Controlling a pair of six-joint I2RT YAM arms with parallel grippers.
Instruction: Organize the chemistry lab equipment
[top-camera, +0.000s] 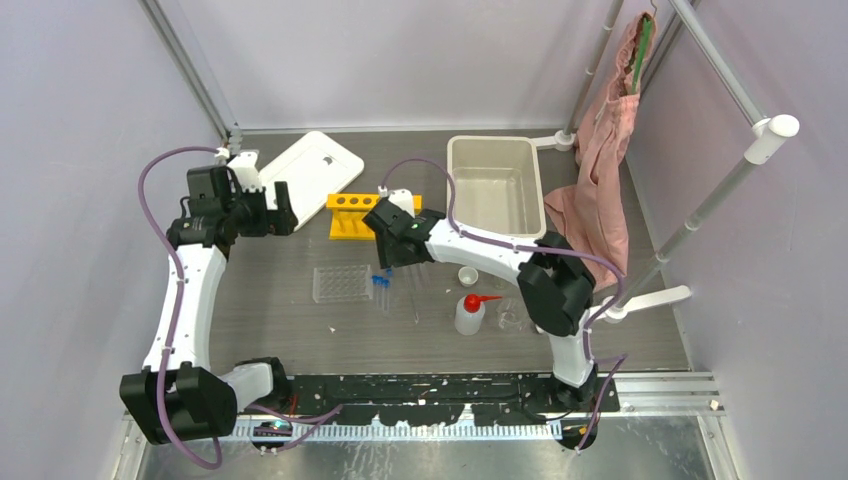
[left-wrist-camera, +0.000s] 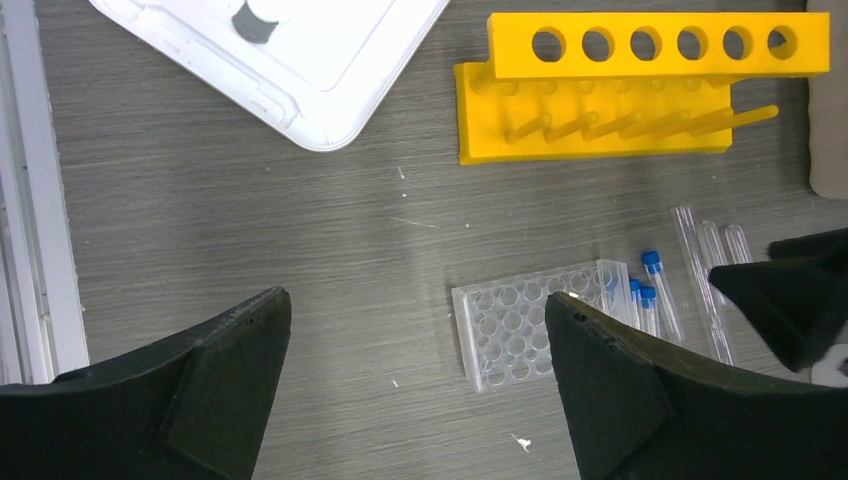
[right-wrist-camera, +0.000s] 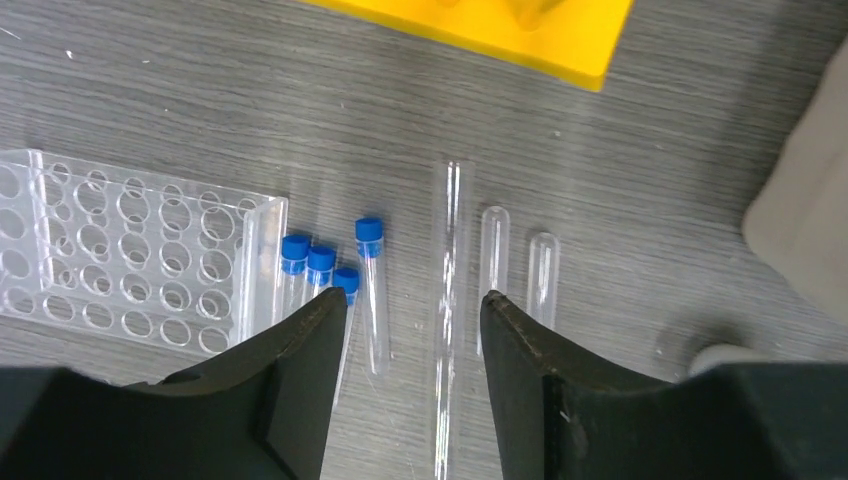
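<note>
The yellow rack stands empty at mid-table; it also shows in the left wrist view. The clear tray with round wells lies in front of it. Several blue-capped vials lie beside the tray. Three clear glass tubes lie to their right. My right gripper is closing, still empty, above them, the long tube between its fingers. The white squeeze bottle, a glass beaker and a tiny white cup stand further right. My left gripper is open and empty, high at the left.
A white lid lies at the back left. A beige bin sits at the back, next to the hanging pink cloth. A white pole stand stands at the right.
</note>
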